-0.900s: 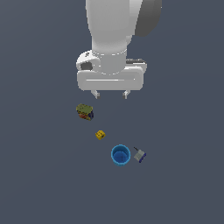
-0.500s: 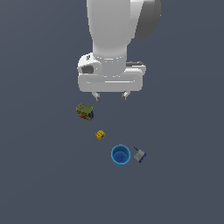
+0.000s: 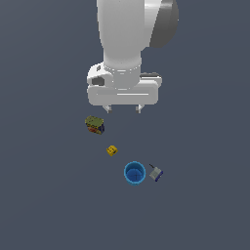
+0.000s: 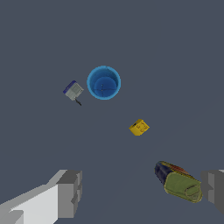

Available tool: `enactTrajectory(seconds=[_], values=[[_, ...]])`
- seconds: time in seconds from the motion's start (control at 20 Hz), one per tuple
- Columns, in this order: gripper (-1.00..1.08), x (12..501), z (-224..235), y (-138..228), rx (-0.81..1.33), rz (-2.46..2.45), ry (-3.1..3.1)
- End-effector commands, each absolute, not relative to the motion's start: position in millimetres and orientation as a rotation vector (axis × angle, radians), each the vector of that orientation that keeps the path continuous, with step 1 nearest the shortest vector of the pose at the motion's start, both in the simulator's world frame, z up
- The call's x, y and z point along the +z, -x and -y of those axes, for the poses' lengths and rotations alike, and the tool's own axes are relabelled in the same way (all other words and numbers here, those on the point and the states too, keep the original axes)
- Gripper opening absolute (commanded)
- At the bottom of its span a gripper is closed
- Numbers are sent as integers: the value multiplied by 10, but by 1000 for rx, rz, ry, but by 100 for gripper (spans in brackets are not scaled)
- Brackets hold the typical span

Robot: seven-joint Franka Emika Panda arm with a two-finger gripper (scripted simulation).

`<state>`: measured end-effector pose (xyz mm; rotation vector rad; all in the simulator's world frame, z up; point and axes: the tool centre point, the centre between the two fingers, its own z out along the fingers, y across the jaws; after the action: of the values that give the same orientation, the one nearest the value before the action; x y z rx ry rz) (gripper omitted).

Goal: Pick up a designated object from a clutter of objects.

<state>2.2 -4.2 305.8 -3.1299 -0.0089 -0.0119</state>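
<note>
The tiny yellow block (image 3: 112, 150) lies on the dark grey floor, between the olive multicoloured box (image 3: 94, 124) and the round blue cup (image 3: 134, 173). A small grey block with a blue edge (image 3: 156, 173) lies just beside the cup. My gripper (image 3: 123, 108) hangs open and empty above the floor, farther back than the yellow block. In the wrist view the yellow block (image 4: 139, 127) is apart from both fingers (image 4: 70, 193), the olive box (image 4: 178, 181) lies close to one finger, and the cup (image 4: 103, 82) and grey block (image 4: 73, 90) lie farther off.
The dark grey floor (image 3: 44, 195) stretches flat on all sides of the four small things. No other objects or edges are in view.
The gripper has moved a little lower. The four things have not moved.
</note>
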Motion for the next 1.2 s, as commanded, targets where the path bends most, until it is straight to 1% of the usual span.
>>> enactTrajectory(seconds=[0.0, 0.4, 0.75, 1.15], values=[[100, 2981, 56, -39, -9, -30, 3128], [100, 2535, 140, -126, -4, -271, 3105], [100, 1917, 280, -173, 3, -606, 3053], [100, 1230, 471, -124, 6, -984, 2964]])
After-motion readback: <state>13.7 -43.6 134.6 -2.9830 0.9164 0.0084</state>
